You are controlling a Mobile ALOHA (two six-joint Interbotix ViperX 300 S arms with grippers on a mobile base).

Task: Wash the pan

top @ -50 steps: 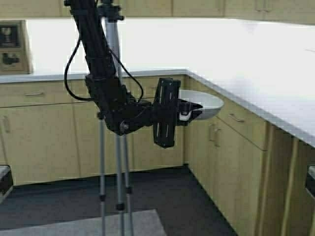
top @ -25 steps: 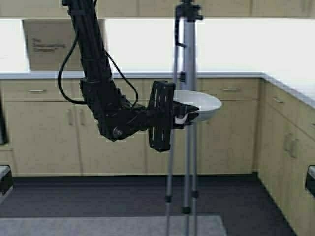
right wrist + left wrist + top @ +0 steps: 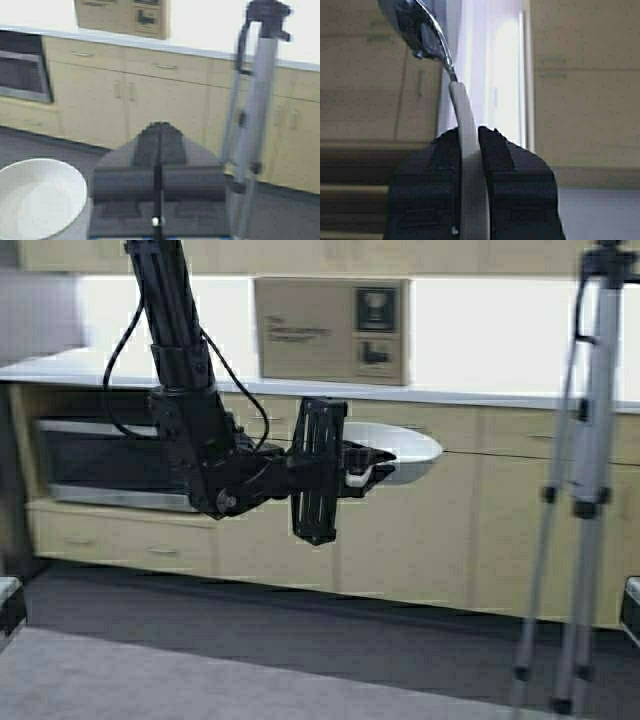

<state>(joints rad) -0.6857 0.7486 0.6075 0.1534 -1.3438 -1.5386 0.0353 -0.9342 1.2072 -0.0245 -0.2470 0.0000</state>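
Note:
The cream-white pan (image 3: 412, 451) hangs in the air in front of the cabinets, held level by its short white handle (image 3: 464, 117). My left gripper (image 3: 366, 470) is shut on that handle; in the left wrist view its black fingers (image 3: 468, 136) clamp the handle from both sides, and the pan's rim (image 3: 427, 30) shows edge-on beyond them. The pan also shows in the right wrist view (image 3: 39, 201), round and white inside. My right gripper (image 3: 159, 127) is shut and empty, held higher up, to the pan's right.
A grey tripod (image 3: 588, 480) stands on the floor at the right. A cardboard box (image 3: 330, 328) sits on the countertop (image 3: 90, 368) behind the pan. A built-in oven (image 3: 100, 465) is at the left. A grey mat (image 3: 150, 680) covers the near floor.
The robot has turned: the whole scene slid to the right, the tripod went from left to far right, and the oven came into view. The left gripper still holds the pan.

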